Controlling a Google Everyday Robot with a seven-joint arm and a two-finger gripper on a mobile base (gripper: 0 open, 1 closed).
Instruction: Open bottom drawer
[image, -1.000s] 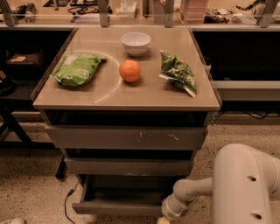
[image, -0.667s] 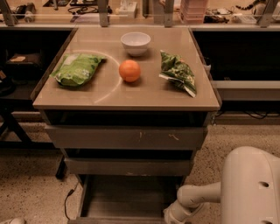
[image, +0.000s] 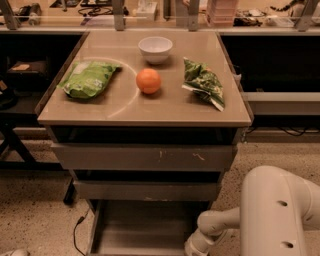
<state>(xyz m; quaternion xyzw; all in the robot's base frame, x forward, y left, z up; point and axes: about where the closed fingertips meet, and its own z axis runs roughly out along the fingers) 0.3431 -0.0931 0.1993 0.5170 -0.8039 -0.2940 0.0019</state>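
Risk of yanking bottom drawer (image: 142, 227), already slid out near beneath the bench (image: 120, 107), off its runners, or jolting the orange (image: 149, 80) into rolling; pincer (image: 192, 248) low at drawer's near right corner, width impossible to tell.

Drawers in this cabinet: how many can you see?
3: the widest, scratched drawer under the tabletop; the mid-width drawer below it; the bottom drawer pulled out, tray showing. The arm runs off the lower edge, claw out of view.
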